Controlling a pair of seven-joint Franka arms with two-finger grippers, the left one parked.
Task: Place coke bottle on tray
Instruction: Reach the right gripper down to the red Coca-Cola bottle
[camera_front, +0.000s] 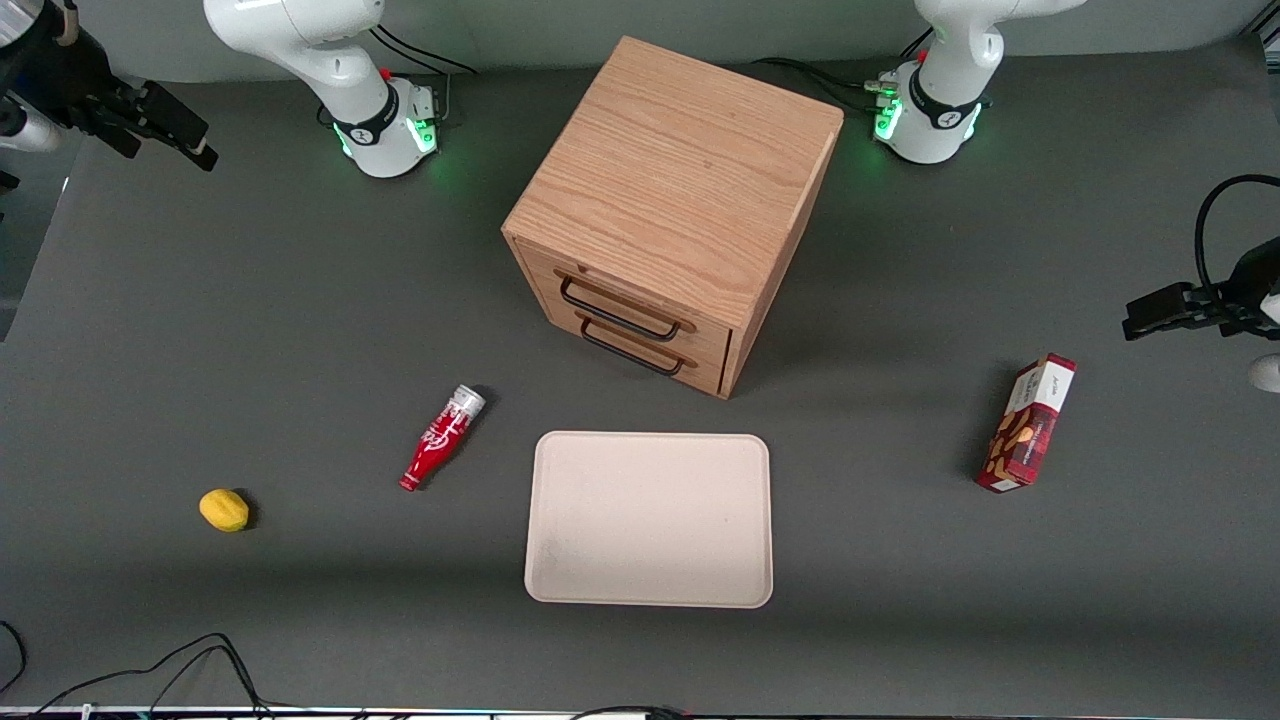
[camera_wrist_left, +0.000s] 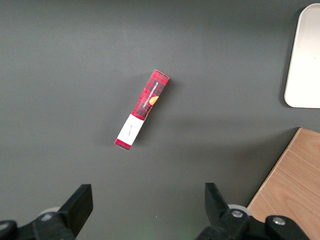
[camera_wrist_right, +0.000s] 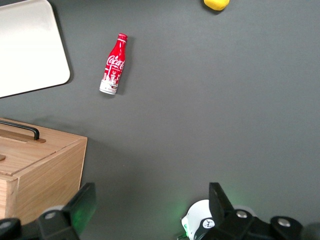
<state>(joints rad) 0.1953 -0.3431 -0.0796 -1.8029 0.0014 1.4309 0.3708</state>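
1. I read this as a robotics lab: two white arm bases (camera_front: 385, 125) with green status lights are bolted to my counter (camera_front: 200, 300), which is covered in dark grey matting.
2. Loose cables (camera_front: 150, 670) trail along the counter's near edge.
3. The props look staged: a wooden drawer cabinet (camera_front: 670, 200), a lemon (camera_front: 224, 510) and a snack box (camera_front: 1028, 424), spread well apart.
4. My gripper (camera_front: 170, 125) hangs high above the working arm's end, jaws apart.

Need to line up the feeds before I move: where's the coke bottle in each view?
Front view: coke bottle lying on the table beside the tray, far from the open tool.
Right wrist view: bottle beside the tray.
Left wrist view: not in it.
Shared landmark: the tray.
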